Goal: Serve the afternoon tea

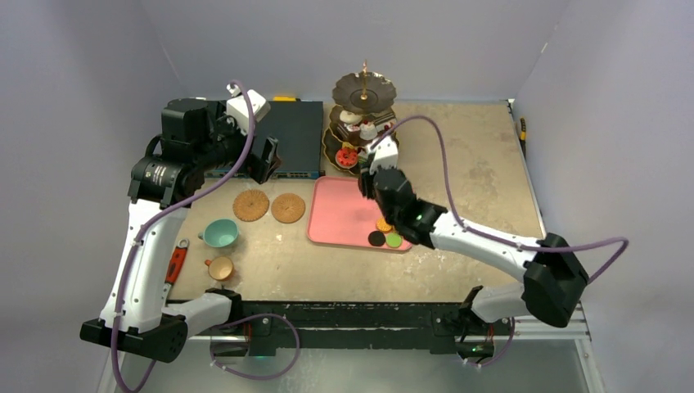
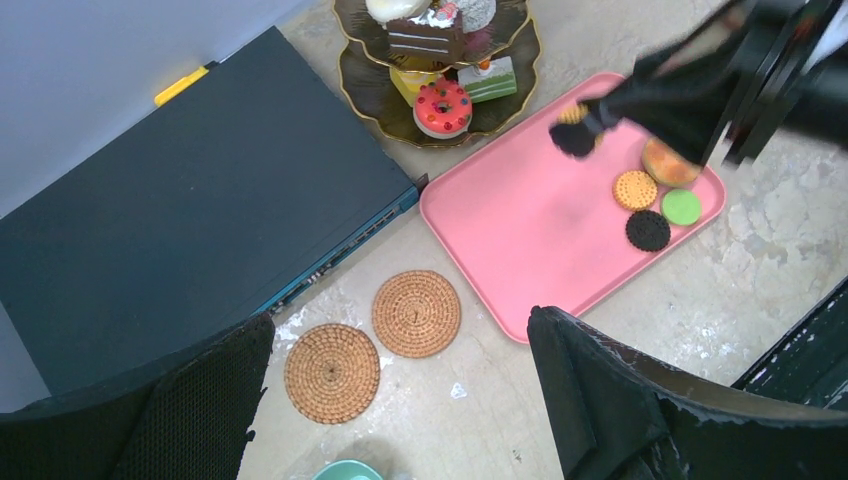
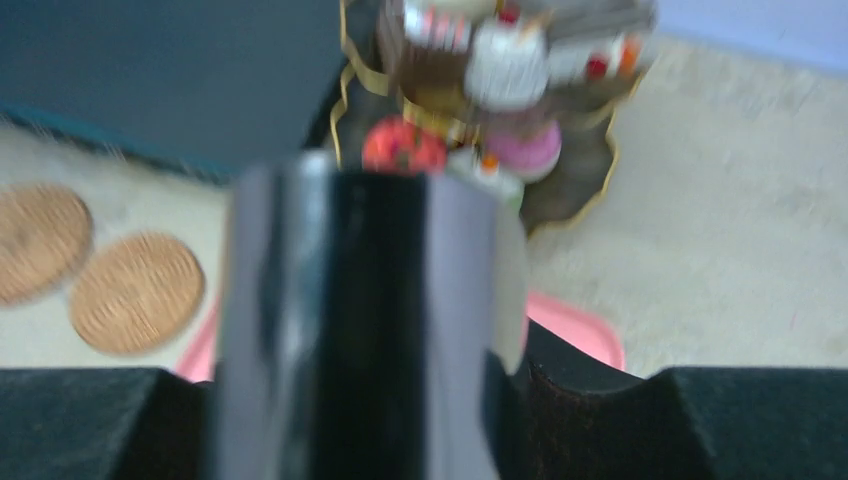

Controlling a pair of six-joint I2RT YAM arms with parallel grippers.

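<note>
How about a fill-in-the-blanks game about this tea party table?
1. ____ woven coasters lie side by side, left of the tray.
2. The tray with the biscuits on it is coloured ____.
3. The black tongs are held by the robot's ____ gripper.

Missing words: two, pink, right.

Soft, even light, faint shadows; right wrist view blurred throughout, stand (image 3: 585,175) at twelve o'clock smeared, tongs (image 3: 370,330) at six o'clock glaring.
</note>
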